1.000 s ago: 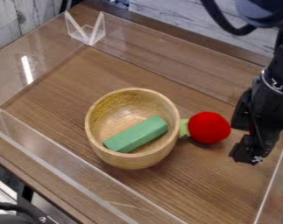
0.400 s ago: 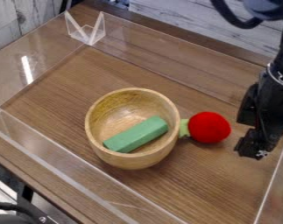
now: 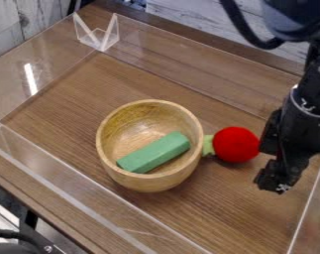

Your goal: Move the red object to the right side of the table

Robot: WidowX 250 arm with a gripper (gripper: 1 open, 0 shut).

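Pincer (image 3: 269,164) hovers by red fruit (image 3: 237,145); bowl (image 3: 111,145) sits just left.

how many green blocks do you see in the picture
1. The green block lies inside the wooden bowl, left of the red ball-like toy fruit in the picture.

Single view, from above, angled down across tabletop (image 3: 69,119).

Likely lab or robot test bench. Black robot arm (image 3: 297,109) with cables reaching over wood-grain tabletop (image 3: 69,124); clear plastic walls (image 3: 41,184) edging it. Bundled black cables (image 3: 28,236) beyond near-left edge. Grey surface (image 3: 10,30) past far-left corner. Wider room out of view, so exact kind uncertain.
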